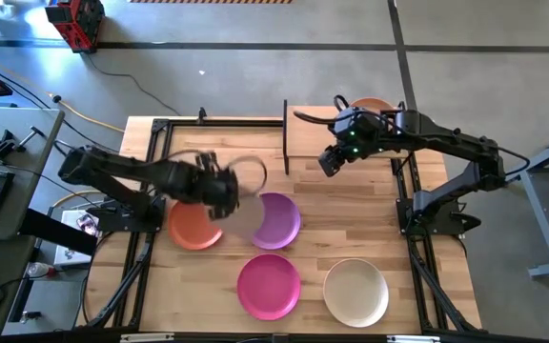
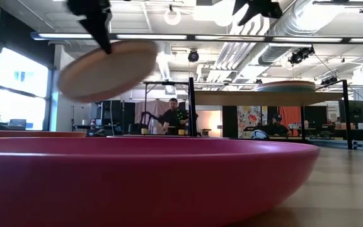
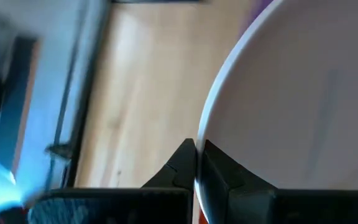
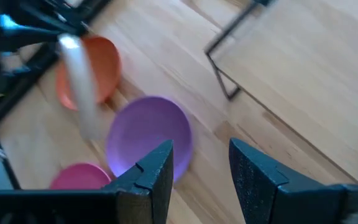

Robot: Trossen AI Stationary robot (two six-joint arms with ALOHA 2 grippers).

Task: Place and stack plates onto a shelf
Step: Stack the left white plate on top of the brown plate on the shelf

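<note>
My left gripper [image 1: 225, 191] is shut on a pale beige plate [image 1: 248, 198], which shows lifted and tilted in the low view [image 2: 109, 69]. On the table lie an orange plate [image 1: 193, 227], a purple plate [image 1: 282, 221], a magenta plate [image 1: 269, 286] and a cream plate [image 1: 355, 292]. The light-wood shelf [image 1: 351, 143] stands at the far side, and a peach plate [image 1: 371, 106] rests on its far end. My right gripper [image 1: 330, 162] hovers open over the shelf's near left corner, touching nothing. My left gripper [image 3: 196, 149] pinches the pale plate's rim [image 3: 199, 177] between its two fingers, one on each face of the rim. It comes from the table's left side. The plate [image 2: 109, 69] is lifted clear of the table and tilted, hanging out beyond the fingers.
The shelf's black posts and frame [image 4: 219, 74] stand beside the purple plate [image 4: 148, 134]. Black rails [image 1: 139, 257] run along the table's left and right edges. A person [image 2: 174, 116] stands in the room beyond the table.
</note>
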